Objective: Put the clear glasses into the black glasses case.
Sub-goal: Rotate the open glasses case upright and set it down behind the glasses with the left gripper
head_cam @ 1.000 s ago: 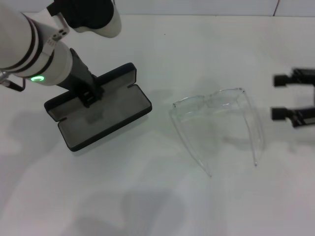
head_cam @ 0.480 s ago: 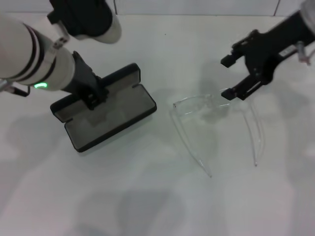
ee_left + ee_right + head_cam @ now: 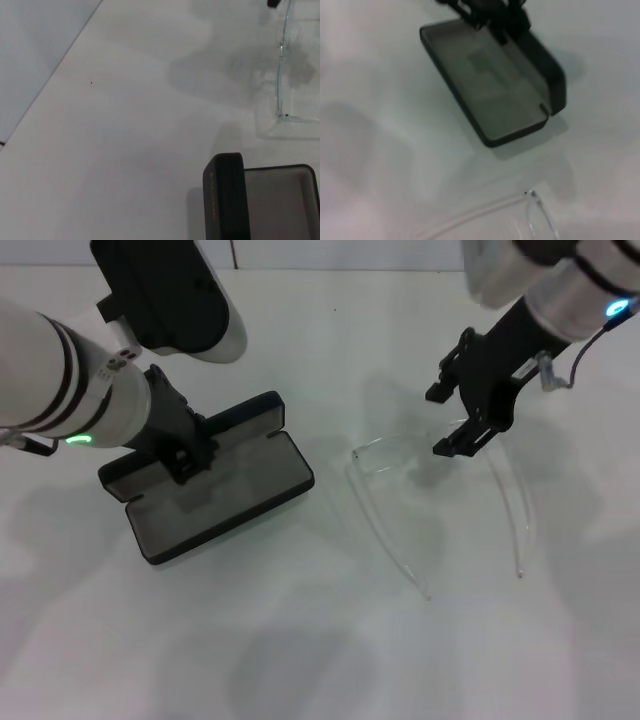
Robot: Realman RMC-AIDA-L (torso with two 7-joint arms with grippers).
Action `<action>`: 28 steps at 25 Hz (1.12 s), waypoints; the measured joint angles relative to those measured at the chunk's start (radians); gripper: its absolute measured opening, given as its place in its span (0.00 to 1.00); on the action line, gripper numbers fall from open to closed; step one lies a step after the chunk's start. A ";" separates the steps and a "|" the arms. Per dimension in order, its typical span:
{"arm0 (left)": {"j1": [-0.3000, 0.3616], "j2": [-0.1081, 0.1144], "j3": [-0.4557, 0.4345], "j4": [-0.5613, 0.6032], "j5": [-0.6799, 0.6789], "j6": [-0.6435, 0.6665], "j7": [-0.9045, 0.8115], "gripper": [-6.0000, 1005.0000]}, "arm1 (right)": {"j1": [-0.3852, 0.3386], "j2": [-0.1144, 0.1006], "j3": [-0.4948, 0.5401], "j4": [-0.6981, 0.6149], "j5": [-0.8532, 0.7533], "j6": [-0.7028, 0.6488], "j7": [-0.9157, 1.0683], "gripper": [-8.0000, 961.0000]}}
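Glasses (image 3: 440, 490) lie on table (image 3: 320, 640) at 3 o'clock of case (image 3: 205, 485), well apart, arms unfolded toward 6. Case open; left gripper (image 3: 185, 455) pinches its lid edge. Right gripper (image 3: 455, 420), fingers spread, hovers over lens w/o clear contact. Best approach: come down straight, straddle lens near bridge, close gently; clear plastic may slip or flex.

White arms with black bands, apparently glowing green and blue lights, black wrists.
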 joint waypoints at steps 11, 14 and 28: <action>0.009 0.000 0.015 -0.008 -0.004 -0.014 -0.001 0.21 | 0.017 0.022 -0.184 0.122 -0.019 0.219 -0.015 0.69; 0.015 0.000 0.016 -0.009 -0.005 -0.014 -0.003 0.21 | 0.024 0.022 -0.191 0.139 0.005 0.234 -0.036 0.69; 0.021 -0.002 0.016 -0.013 -0.007 -0.027 -0.004 0.21 | 0.065 0.022 -0.228 0.265 0.106 0.336 -0.133 0.59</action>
